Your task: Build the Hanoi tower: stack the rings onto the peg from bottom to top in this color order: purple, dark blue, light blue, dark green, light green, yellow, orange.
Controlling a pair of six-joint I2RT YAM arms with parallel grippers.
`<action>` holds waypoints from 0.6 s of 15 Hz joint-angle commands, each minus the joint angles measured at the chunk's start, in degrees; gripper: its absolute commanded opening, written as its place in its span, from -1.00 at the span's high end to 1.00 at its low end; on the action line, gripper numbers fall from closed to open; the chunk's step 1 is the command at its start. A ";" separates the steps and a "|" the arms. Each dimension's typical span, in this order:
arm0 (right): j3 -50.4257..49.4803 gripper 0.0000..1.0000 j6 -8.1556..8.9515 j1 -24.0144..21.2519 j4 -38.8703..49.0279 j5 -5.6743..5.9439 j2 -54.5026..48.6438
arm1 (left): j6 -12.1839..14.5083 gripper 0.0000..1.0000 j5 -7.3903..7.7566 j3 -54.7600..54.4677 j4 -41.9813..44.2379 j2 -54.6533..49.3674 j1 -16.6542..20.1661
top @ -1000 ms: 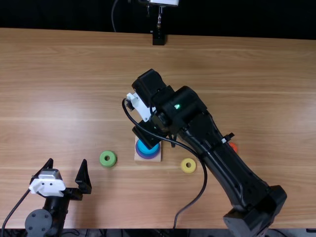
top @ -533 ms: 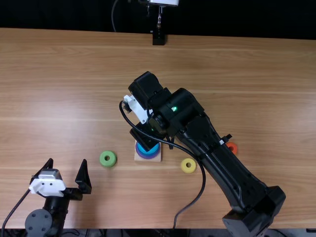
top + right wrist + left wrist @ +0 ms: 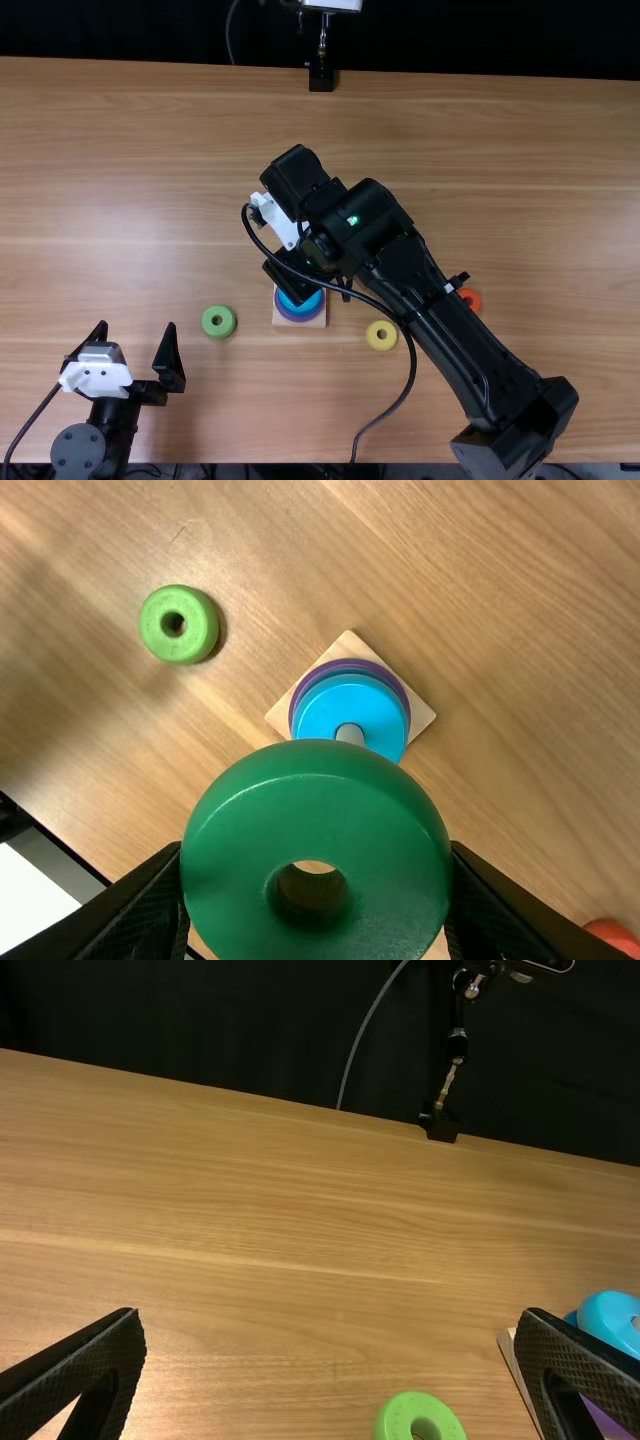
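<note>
Hanoi tower (image 3: 335, 708) stands half-built mid-table on its square wooden base (image 3: 281, 322): purple ring (image 3: 300, 318) lowest, then dark blue ring (image 3: 571, 1317), then light blue ring (image 3: 302, 302), the peg (image 3: 350, 733) poking through. The right gripper (image 3: 317, 855) has the dark green ring (image 3: 320, 805) clamped by its sides, leaving the hole free, presumably so it can drop over the peg next. The left gripper (image 3: 137, 328) waits near left, fingers spread, likely to keep out of the way. Light green ring (image 3: 208, 322) lies left of the base, yellow ring (image 3: 372, 335) to its right, orange ring (image 3: 471, 299) farther right, each flat and probably spaced for easy picking. Light brown, straight-grained wood forms the table (image 3: 150, 200); past its far edge hang a dark backdrop (image 3: 200, 1030) and a thin cable (image 3: 370, 1025).
</note>
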 commanded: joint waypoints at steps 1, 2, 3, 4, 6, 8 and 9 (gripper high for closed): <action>-0.34 1.00 -0.21 -0.11 0.05 -0.22 0.81 | 0.45 -1.00 1.10 -2.87 -0.78 -0.67 0.20; -0.43 1.00 -0.21 -0.11 0.05 -0.22 0.81 | 0.45 -1.00 1.10 -2.87 -0.78 -0.67 0.20; -0.43 1.00 -0.21 -0.20 0.05 -0.22 0.81 | 0.45 -1.00 1.10 -2.87 -0.78 -0.67 0.20; -0.43 1.00 -0.31 -0.20 0.05 -0.22 0.81 | 0.45 -1.00 1.10 -2.87 -0.78 -0.67 0.20; -0.43 1.00 -0.42 -0.20 0.05 -0.11 0.81 | 0.45 -1.00 1.10 -2.87 -0.78 -0.67 0.20; -0.26 1.00 -0.42 -0.20 0.05 -0.11 0.81 | 0.45 -1.00 1.10 -2.87 -0.78 -0.67 0.20; -0.26 1.00 -0.52 -0.20 0.05 -0.11 0.81 | 0.45 -1.00 1.10 -2.87 -0.78 -0.67 0.20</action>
